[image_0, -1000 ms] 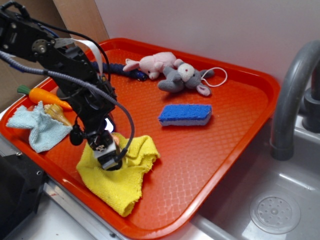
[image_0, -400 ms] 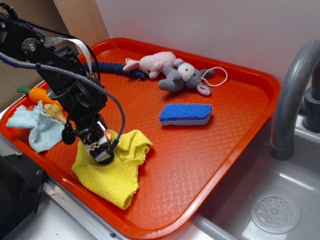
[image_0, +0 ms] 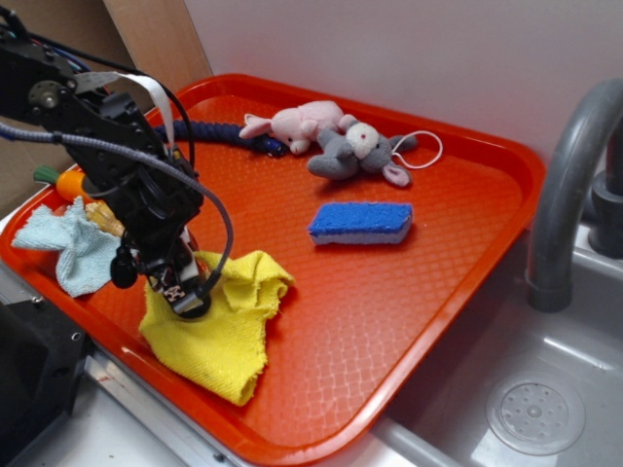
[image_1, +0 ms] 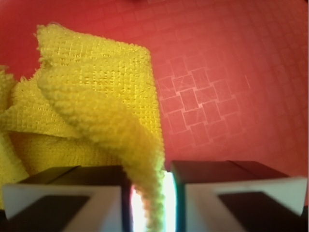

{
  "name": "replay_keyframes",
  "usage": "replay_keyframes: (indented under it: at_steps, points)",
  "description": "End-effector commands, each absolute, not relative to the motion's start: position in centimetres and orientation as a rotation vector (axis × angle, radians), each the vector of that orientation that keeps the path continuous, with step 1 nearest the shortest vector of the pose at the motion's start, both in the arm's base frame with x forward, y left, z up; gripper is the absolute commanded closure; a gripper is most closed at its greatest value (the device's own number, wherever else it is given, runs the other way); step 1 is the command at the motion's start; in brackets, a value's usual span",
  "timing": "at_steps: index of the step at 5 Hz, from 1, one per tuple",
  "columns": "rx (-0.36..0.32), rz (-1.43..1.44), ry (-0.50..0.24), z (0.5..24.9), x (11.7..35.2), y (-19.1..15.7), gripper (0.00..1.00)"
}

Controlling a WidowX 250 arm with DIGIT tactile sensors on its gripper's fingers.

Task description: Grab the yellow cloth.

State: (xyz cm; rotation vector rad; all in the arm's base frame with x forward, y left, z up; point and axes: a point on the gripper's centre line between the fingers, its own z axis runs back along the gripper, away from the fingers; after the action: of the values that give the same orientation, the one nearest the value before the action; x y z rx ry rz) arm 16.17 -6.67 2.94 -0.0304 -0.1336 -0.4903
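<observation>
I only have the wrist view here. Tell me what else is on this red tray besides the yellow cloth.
Observer: A blue sponge lies mid-tray, apart from the yellow cloth.
Operator: Report anything near the arm's side.
Observer: A pale blue rag sits at the tray's left edge, with a toy carrot behind it.
Operator: Say what's at the back.
Observer: A pink plush and a grey plush lie side by side, touching, near the far rim.
Operator: Confirm the claw has the cloth.
Observer: The claw is shut on a fold of the cloth; most of the cloth rests on the tray.
</observation>
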Motion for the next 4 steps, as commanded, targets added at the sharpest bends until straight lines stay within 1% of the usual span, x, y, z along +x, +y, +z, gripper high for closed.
replay_keyframes:
  at_steps: [1,2,3,4]
  points:
    - [-0.016,-0.487,-0.149,4.7,16.6,-7.6,1.0]
    - [-0.059,-0.319,-0.045,9.7,16.0,-6.7,1.0]
    - [-0.078,-0.1,-0.147,14.6,15.8,-5.5,1.0]
    - [-0.042,0.019,-0.18,19.7,18.5,-3.7,1.0]
